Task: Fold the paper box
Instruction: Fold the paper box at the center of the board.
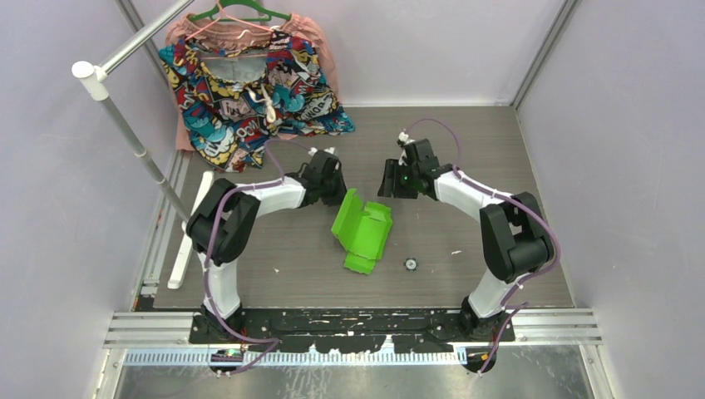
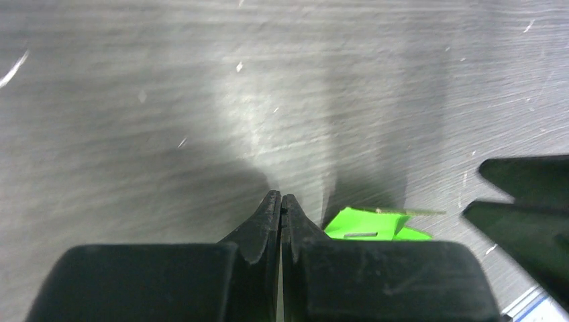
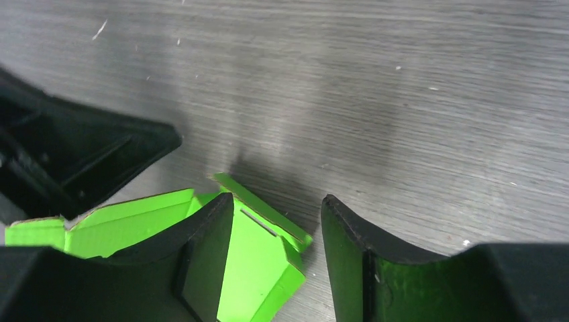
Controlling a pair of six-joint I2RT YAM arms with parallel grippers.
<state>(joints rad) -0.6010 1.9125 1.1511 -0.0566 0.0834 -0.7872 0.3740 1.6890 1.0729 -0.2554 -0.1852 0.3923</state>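
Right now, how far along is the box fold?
Partly done: the paper box lies on the table with some panels creased up, but it has no closed shape. In hand: nothing is gripped. The left gripper is shut and empty beside it, and the right gripper is open over a slotted flap. Left: raising the walls and tucking the tabs.

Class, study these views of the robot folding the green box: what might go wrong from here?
1. The right tool is open over just a corner flap of the box; closing there may crease it off the fold line.
2. The left tool is shut on nothing, so the loose box may slide when pushed.
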